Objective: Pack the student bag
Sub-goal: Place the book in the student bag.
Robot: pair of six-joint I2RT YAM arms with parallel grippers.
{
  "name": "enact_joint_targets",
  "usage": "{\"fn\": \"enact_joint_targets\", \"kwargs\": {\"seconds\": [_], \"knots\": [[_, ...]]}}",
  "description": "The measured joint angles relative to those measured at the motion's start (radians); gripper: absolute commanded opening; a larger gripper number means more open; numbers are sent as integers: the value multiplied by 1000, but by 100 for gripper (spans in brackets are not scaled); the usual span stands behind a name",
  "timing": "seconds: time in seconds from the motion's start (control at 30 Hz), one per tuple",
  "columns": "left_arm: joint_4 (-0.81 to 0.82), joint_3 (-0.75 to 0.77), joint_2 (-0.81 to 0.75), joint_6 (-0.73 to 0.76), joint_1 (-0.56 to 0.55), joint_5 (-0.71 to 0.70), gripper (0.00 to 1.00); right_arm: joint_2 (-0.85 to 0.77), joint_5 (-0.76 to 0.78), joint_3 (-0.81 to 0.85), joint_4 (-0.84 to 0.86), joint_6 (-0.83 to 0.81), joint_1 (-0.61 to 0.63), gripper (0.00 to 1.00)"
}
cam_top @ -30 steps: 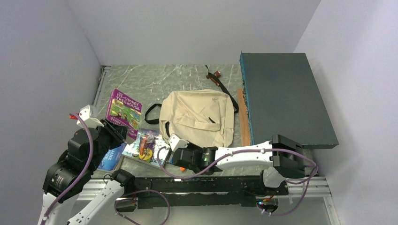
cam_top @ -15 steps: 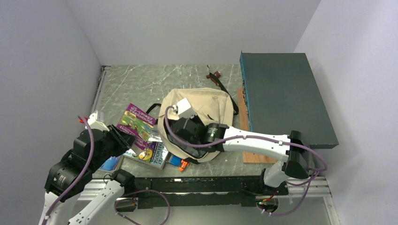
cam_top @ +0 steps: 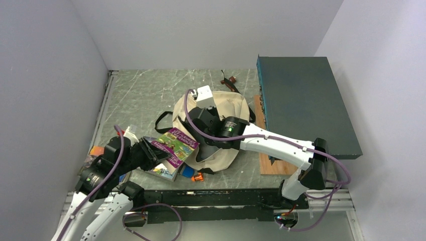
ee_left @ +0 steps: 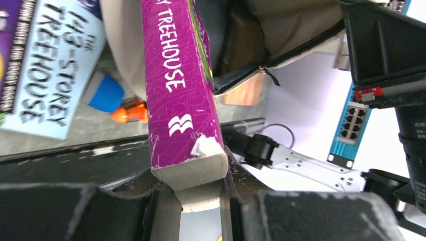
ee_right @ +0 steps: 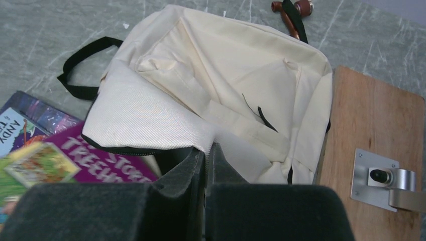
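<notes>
The cream canvas student bag (cam_top: 232,108) lies mid-table, its mouth facing the near edge. My right gripper (ee_right: 206,150) is shut on the bag's top flap (ee_right: 150,120) and holds it lifted, so the dark opening shows. My left gripper (ee_left: 197,193) is shut on the spine end of a purple Treehouse book (ee_left: 176,85). The book (cam_top: 175,142) points toward the bag's opening, its far end at the mouth. The bag also shows in the left wrist view (ee_left: 281,30).
A light-blue 143-Storey Treehouse book (ee_left: 45,75), a blue item (ee_left: 106,93) and an orange item (ee_left: 129,110) lie near the front edge. A large dark teal box (cam_top: 306,103) stands at the right, with a wooden board (ee_right: 371,130) and metal handle (ee_right: 392,181) beside the bag.
My left gripper has carried the purple book rightward to the bag's opening. My right gripper has lifted the bag's flap up and back, widening the mouth.
</notes>
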Motion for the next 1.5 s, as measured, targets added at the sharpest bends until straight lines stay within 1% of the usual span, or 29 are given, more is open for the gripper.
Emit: {"fn": "enact_joint_targets", "kwargs": {"seconds": [0.1,0.23,0.33,0.4,0.53,0.57,0.63,0.77,0.9,0.97,1.03,1.17,1.23,1.33,1.37,1.47,1.5], "knots": [[133,-84,23,-62,0,64,0,10,0,24,-2,0,-1,0],[206,-94,78,-100,0,81,0,15,-1,33,-2,0,-2,0],[241,-92,83,-114,0,76,0,15,-2,33,-1,0,-3,0],[235,-62,84,-114,0,62,0,15,-2,33,-1,0,-3,0],[183,91,115,-105,0,23,0,15,-2,33,0,0,-3,0],[190,114,118,-108,0,21,0,15,-2,33,3,0,-3,0],[232,113,108,-132,1,33,0,15,-2,33,10,0,-3,0],[310,20,117,-192,1,89,0,15,-16,33,15,2,-6,0],[282,-33,161,-214,0,106,0,15,-39,33,19,8,-7,0],[272,-35,161,-219,0,96,0,15,-48,35,20,8,-7,0],[298,-53,140,-231,-3,80,0,15,-54,39,22,11,-7,0],[462,-194,92,-290,-22,37,0,15,-64,50,26,21,-8,0],[517,-256,95,-299,-50,-18,0,15,-77,56,28,26,-8,0],[542,-272,136,-275,-91,-105,0,15,-97,68,30,27,-9,0],[578,-275,151,-262,-102,-129,0,15,-106,71,34,26,-9,0],[765,-308,211,-250,-137,-179,0,15,-137,72,60,18,-11,0],[803,-312,230,-244,-146,-188,0,15,-147,72,66,14,-13,0]]}}
